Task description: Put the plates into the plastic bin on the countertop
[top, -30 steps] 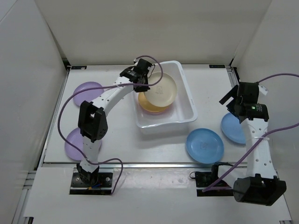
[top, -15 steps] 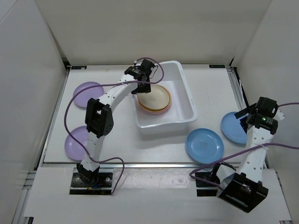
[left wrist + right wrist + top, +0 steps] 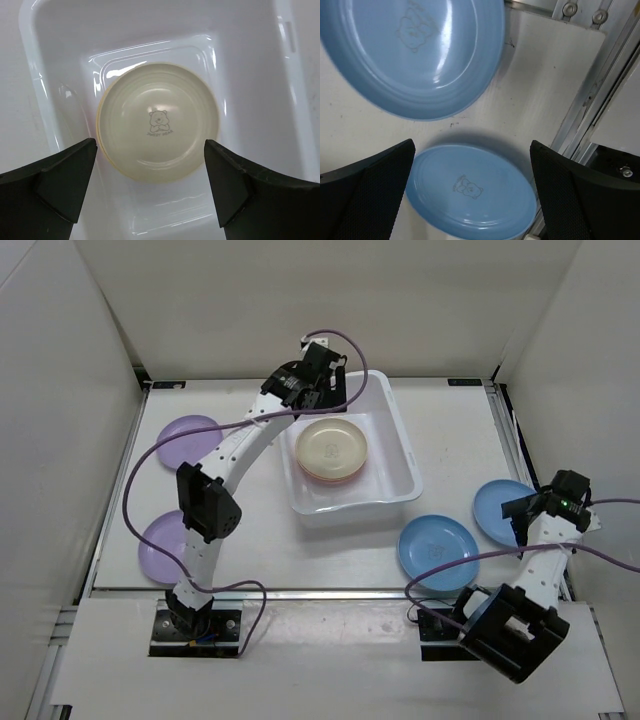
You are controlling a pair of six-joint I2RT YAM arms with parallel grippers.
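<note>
Supporting surface: the countertop (image 3: 460, 430), white and flat, edged by a front rail (image 3: 300, 592).
Plastic bin: the plastic bin (image 3: 404, 440) stands mid-table, mouth up. Its long axis runs near-to-far, skewed slightly off the rail.
Left gripper: the left gripper (image 3: 150, 144) hangs over the bin's far end, jaws spread wide with nothing between them. I judge the move away from the bin to be the step in hand.
Right gripper: the right gripper (image 3: 472, 144) hovers low over the far blue plate (image 3: 503, 512) at the right edge, jaws wide and empty. The next move likely calls for slipping one finger under a rim and pinching it.
Stack in bin: the cream plate (image 3: 332, 447) lies flat, face up, on a yellow plate (image 3: 318, 472). Being round, it has no long axis.
Blue pair: the near blue plate (image 3: 438, 552) lies just beside the far one, seemingly not touching, though the overhead view is coarse.
Purple pair: the far purple plate (image 3: 188, 432) and near purple plate (image 3: 165, 545) lie flat, well apart, at the left.
</note>
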